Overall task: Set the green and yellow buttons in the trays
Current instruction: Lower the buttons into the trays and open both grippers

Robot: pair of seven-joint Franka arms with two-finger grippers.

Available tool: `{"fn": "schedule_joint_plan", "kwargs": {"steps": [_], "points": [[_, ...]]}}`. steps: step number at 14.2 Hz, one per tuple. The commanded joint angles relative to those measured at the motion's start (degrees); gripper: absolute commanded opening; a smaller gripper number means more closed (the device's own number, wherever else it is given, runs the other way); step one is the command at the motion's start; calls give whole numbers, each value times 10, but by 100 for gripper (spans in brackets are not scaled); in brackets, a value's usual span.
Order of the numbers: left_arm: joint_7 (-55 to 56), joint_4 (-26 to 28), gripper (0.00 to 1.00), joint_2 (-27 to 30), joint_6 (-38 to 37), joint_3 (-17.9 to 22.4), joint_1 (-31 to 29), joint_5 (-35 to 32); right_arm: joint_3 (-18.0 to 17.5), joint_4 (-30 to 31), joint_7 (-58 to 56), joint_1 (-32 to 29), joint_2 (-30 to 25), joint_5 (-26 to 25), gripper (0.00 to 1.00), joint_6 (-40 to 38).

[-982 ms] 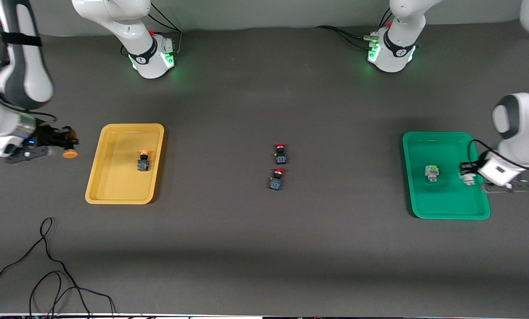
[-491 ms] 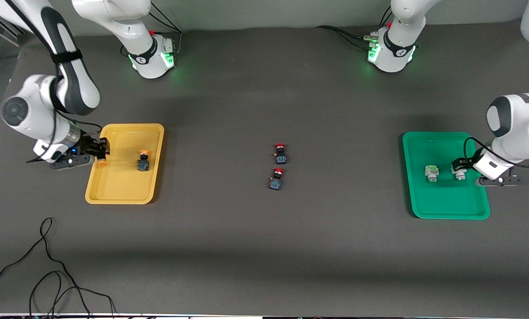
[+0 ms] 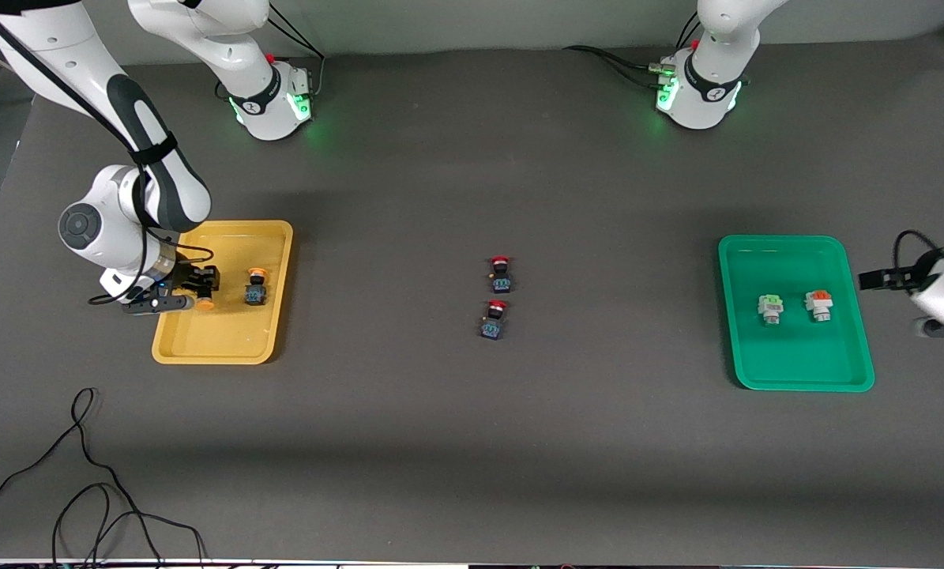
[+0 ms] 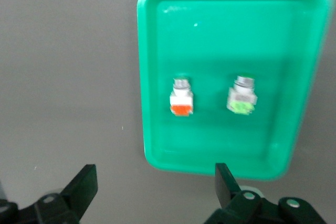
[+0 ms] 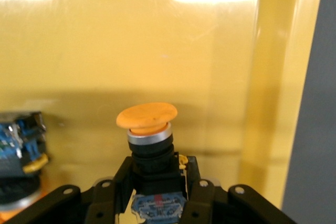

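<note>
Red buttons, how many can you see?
2. One red button sits mid-table; the other red button lies just beside it, nearer the front camera. Neither is in a tray.

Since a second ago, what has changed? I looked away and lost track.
The right tool carried its yellow-capped button from beside the yellow tray to over the tray's floor, still gripping it. The left tool let go of the orange-capped white button in the green tray and drew back, open. The other buttons did not move.

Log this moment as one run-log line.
right gripper: shut on yellow button, over yellow tray | left gripper: open, clear of green tray | green tray: two buttons
</note>
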State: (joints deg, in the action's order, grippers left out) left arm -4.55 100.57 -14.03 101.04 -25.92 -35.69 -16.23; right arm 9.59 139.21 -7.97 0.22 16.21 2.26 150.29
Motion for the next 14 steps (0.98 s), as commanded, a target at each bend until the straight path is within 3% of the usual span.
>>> {"fn": "schedule_joint_plan", "kwargs": {"steps": [1, 3, 4, 5, 8, 10, 12, 14], "points": [[-51, -40, 100, 51, -79, 0, 0, 56, -21, -13, 100, 3, -8, -9, 0, -31], [-54, -39, 100, 98, -107, 0, 2, 96, -21, -15, 99, 1, -6, -24, 0, -32], [-54, -39, 100, 111, -116, -2, 5, 110, -21, -15, 95, 1, -7, -34, 73, -32], [-53, -38, 100, 123, -119, -6, 18, 123, -21, -15, 88, 0, -9, -47, 100, -32], [-38, -37, 100, 143, -134, 9, 86, 145, -21, -17, 77, -5, -35, -52, 100, -46], [-6, -39, 100, 150, -135, 107, 214, 146, -24, -42, 78, -4, -88, -52, 100, -123], [13, -42, 100, 155, -133, 217, 347, 146, -26, -124, 83, -5, -116, -50, 100, -259], [18, -48, 100, 156, -132, 283, 422, 147, -41, -233, 83, -7, -127, -49, 100, -399]]}}
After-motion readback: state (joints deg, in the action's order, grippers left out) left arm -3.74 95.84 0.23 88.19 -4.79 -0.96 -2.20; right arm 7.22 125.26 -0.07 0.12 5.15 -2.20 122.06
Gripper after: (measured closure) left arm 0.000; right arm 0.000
